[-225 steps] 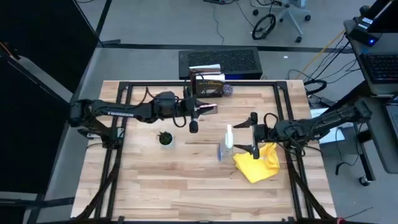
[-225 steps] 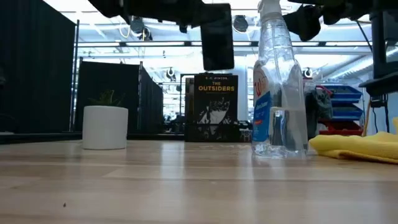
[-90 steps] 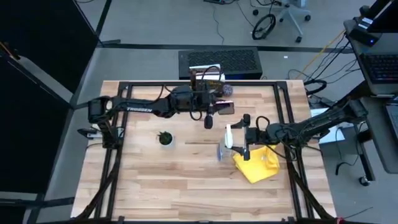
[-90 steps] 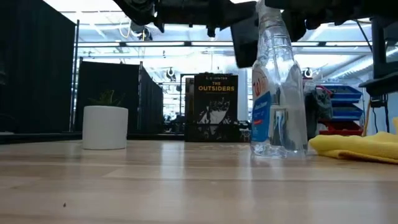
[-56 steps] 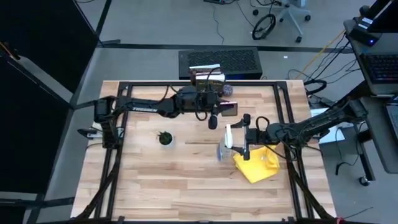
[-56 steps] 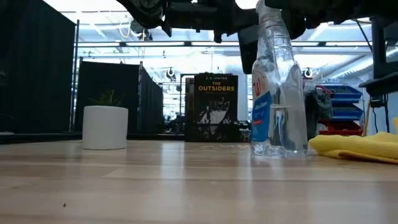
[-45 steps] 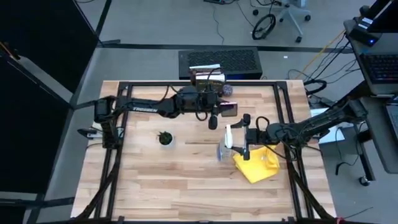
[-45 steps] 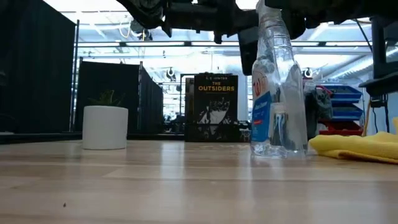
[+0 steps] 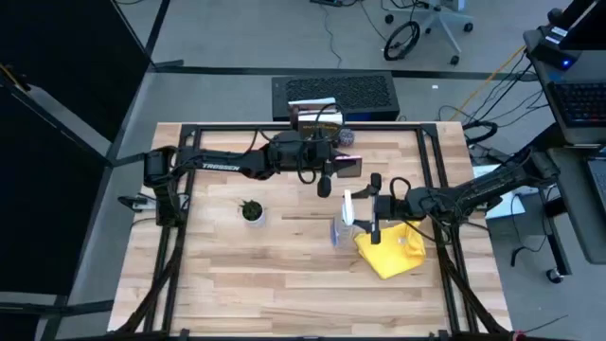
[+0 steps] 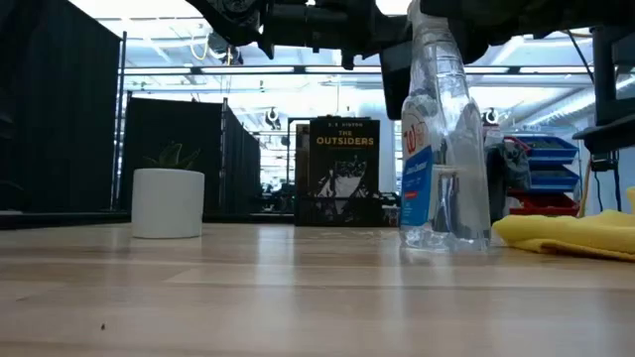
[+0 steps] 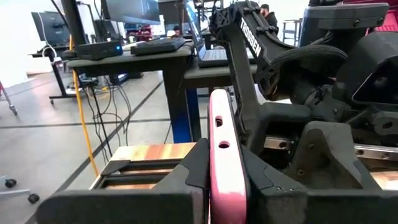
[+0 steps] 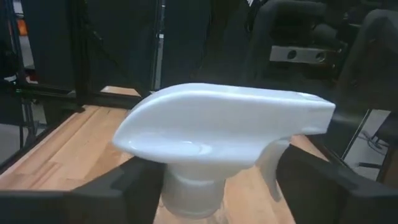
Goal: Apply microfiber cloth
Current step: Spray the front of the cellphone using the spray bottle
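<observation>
Cloth first: the bright yellow microfiber cloth lies crumpled on the table, untouched, just beside the clear spray bottle with blue label. The left claw clamps a pink-edged smartphone aloft, seemingly presenting it for wiping. The right claw straddles the bottle's white trigger head; grasp uncertain.

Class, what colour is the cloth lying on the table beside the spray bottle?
Bright yellow. The microfiber cloth shows best in the high view, right of the spray bottle.

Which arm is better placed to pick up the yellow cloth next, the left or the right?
Likely the right. The right gripper is at the spray bottle, beside the cloth, fingers open around the bottle's neck. The left gripper is farther off and shut on the phone.
</observation>
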Available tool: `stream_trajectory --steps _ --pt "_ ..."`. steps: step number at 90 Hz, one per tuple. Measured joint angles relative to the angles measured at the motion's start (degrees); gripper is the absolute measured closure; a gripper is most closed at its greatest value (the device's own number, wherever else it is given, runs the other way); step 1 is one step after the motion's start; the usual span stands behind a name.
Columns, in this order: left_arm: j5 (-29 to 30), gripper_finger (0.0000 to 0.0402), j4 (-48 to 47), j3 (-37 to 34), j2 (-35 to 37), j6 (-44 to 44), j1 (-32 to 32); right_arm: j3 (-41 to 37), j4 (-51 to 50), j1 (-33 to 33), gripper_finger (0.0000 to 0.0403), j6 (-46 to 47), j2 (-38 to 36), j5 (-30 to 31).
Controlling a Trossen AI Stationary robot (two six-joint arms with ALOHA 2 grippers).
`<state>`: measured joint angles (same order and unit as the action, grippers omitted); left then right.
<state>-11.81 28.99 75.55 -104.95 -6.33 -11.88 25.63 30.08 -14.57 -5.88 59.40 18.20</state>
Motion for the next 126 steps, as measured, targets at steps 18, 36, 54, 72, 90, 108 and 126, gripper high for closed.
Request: stream_trajectory --steps 18,36,54,72,90,108,126 --pt "0.0 0.0384 -0.8 0.0 1.6 -0.4 0.0 0.0 -0.3 0.0 0.0163 0.8 0.0 0.1" --pt "0.1 0.0384 -4.6 1.4 3.3 -0.7 0.0 0.0 -1.3 0.6 0.0165 1.7 -0.1 0.1" --pt "0.7 0.0384 -6.7 1.7 5.2 -2.3 0.0 0.0 -1.4 1.1 0.0162 2.0 -0.1 0.0" --pt "2.4 0.0384 -10.0 1.7 7.1 -4.6 0.0 0.1 -3.4 1.1 0.0129 2.8 -1.8 0.1" --pt "2.4 0.0384 -10.6 1.7 7.7 -5.1 0.0 8.4 -26.9 1.1 0.0071 9.4 -5.3 0.0" --pt "4.9 0.0384 -15.2 1.7 9.2 -6.4 0.0 21.9 -53.5 1.1 0.0031 11.0 -5.4 -0.2" --pt "9.9 0.0384 -29.1 1.7 14.5 -7.3 0.5 33.3 -77.3 -0.1 0.0026 22.4 -5.8 -0.4"
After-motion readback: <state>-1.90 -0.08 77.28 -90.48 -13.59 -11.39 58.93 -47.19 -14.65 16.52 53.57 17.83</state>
